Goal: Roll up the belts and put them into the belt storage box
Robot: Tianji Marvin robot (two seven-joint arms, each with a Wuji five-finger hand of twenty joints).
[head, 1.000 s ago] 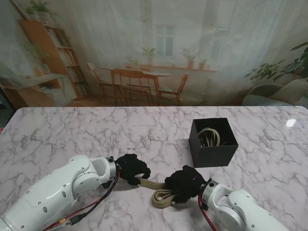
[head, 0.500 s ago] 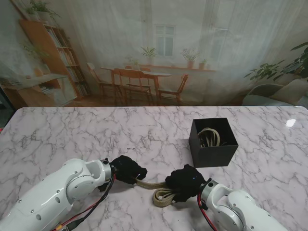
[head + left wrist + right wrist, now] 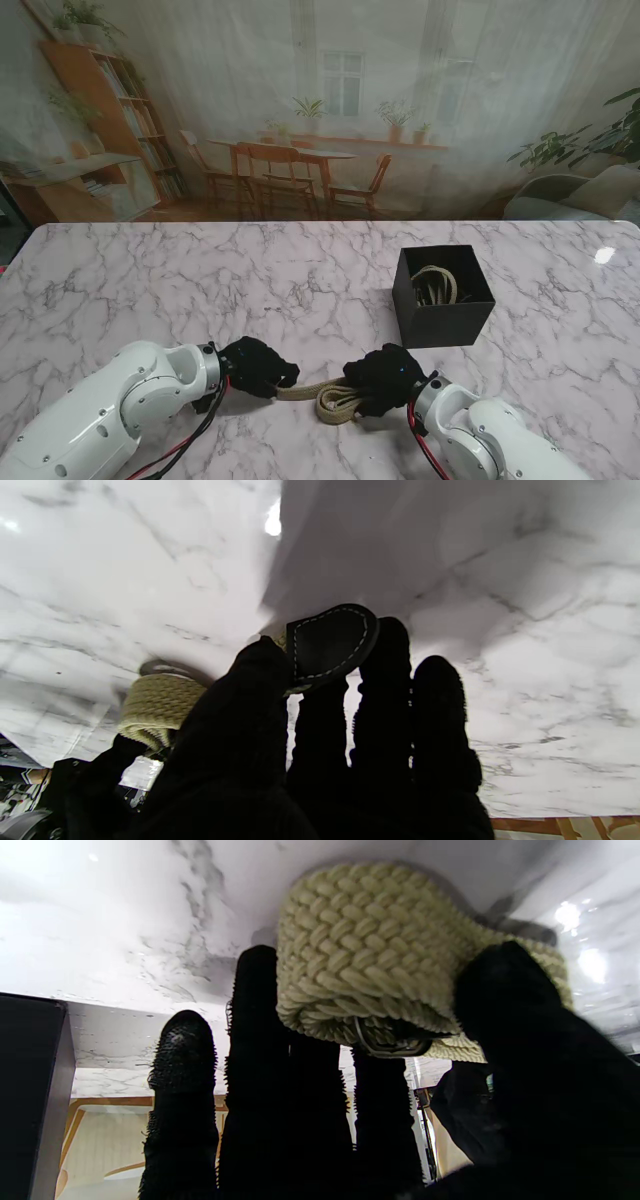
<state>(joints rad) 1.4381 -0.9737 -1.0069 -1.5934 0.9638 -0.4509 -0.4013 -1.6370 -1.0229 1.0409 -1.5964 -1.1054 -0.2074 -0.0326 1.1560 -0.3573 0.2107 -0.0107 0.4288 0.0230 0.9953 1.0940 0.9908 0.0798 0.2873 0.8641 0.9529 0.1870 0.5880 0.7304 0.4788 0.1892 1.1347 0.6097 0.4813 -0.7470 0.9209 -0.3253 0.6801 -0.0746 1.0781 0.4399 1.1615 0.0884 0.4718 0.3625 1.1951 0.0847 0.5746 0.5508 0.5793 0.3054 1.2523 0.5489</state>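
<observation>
Woven beige belt [image 3: 335, 402] on the marble table [image 3: 150, 290], half rolled: coil gripped in right hand [image 3: 385, 380], leather tip pinched by left hand [image 3: 255, 367]. One belt already inside black box [image 3: 442, 318]; rolling unfinished.

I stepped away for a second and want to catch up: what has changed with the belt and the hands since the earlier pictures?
The left hand, pinching the woven belt's leather tip, drew back nearer to me. The roll in the right hand looks tighter. Both grips held; the black box with its coiled belt stayed put.
</observation>
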